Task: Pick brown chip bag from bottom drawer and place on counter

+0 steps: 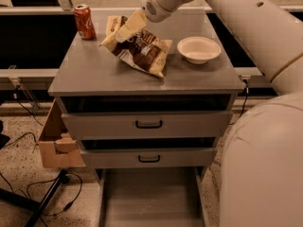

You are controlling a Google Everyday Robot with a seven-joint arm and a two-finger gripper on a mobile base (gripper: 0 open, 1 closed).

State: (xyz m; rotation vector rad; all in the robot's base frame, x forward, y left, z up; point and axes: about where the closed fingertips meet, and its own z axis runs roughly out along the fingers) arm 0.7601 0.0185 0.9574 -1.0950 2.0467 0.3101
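One broad grey counter (90,74) tops the cabinet, with the bottom drawer (151,197) pulled out below. On the counter the brown chip bag (144,53) rests flat between white bowl (199,49) and red can (84,21), its upper-left edge under the open gripper (125,31)

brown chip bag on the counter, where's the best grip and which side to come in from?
Likely the flat edge at its upper-left end, from above. The brown chip bag lies flat on the counter; its middle is puffy. The pincer sits at that end. The white bowl crowds the right side.
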